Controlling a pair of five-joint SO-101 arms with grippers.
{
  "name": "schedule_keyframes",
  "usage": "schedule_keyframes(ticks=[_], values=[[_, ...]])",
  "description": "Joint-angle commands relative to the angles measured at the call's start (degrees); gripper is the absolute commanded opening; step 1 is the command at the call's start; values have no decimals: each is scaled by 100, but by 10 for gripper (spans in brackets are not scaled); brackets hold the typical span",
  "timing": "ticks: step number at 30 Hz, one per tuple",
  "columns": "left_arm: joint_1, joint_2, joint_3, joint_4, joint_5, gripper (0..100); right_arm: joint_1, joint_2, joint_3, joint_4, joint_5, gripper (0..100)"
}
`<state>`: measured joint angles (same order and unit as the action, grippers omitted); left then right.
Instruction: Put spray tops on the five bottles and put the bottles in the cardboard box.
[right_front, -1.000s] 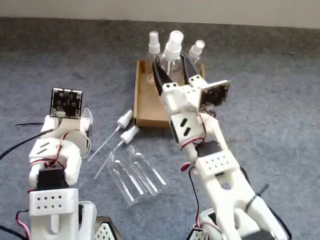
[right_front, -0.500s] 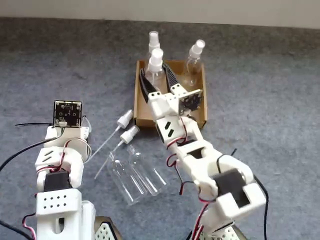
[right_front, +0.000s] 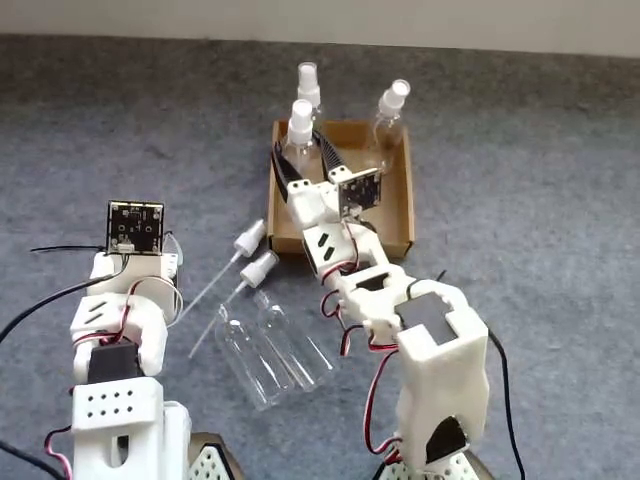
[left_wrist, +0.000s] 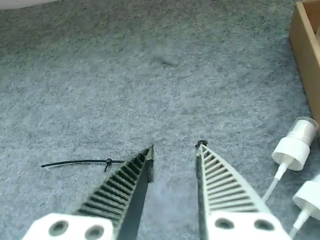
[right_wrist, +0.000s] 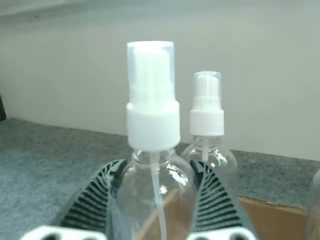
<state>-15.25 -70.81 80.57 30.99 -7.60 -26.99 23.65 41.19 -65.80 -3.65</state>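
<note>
A clear bottle with a white spray top (right_front: 300, 128) stands upright between my right gripper's fingers (right_front: 303, 152), over the left side of the cardboard box (right_front: 398, 215). In the right wrist view my right gripper (right_wrist: 159, 169) is shut on this bottle (right_wrist: 152, 125), and a second capped bottle (right_wrist: 207, 117) stands behind it. Two capped bottles (right_front: 309, 84) (right_front: 391, 103) stand at the box's far end. Two loose spray tops (right_front: 250, 238) (right_front: 260, 269) and two bare bottles (right_front: 243, 358) (right_front: 292, 340) lie on the carpet. My left gripper (left_wrist: 175, 148) is open above bare carpet, beside the spray tops (left_wrist: 295, 147).
Grey carpet covers the whole surface. A black cable tie (left_wrist: 85, 162) lies just to the left of my left gripper. The left arm (right_front: 120, 310) sits at the near left, to the left of the loose bottles. A pale wall runs along the far edge.
My right gripper has carried the capped bottle from the box's middle to its left side and nearer the front. The left arm lowered its gripper, then held still.
</note>
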Motion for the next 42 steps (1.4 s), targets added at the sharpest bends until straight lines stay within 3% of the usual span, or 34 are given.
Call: schedule_keyframes(ticks=[1,15,23,42], values=[[-31,-84,-13,-105,-44,136,-22,-75,-330,-110,0,4],[-31,-84,-13,-97,-44,136,-22,-66,-321,303,0,6],[-31,-84,-13,-97,-44,136,-40,-66,-330,479,0,95],[-31,-119,57,-114,-44,136,-40,-66,-330,497,9,116]])
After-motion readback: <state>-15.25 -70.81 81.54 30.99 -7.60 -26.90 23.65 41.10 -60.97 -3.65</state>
